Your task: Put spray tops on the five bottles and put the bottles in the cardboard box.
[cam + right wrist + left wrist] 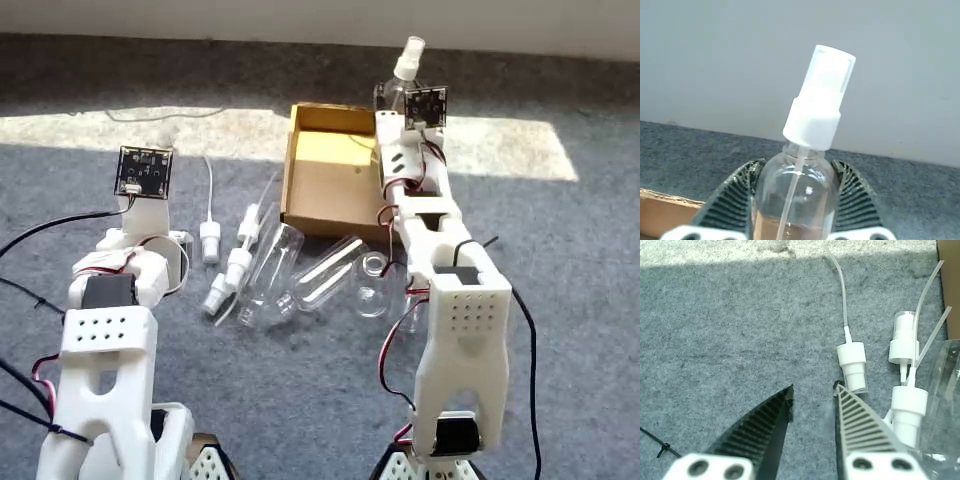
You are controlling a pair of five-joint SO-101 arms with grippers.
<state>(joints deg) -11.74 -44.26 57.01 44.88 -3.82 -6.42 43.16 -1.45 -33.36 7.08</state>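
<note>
Fingers of the right gripper are pinching a capped spray bottle upright by the cardboard box's far right corner; lowering it inside before releasing seems best. Left gripper fingers are hovering spread beside loose spray tops.

Left gripper (parted) — spray top just beside.
</note>
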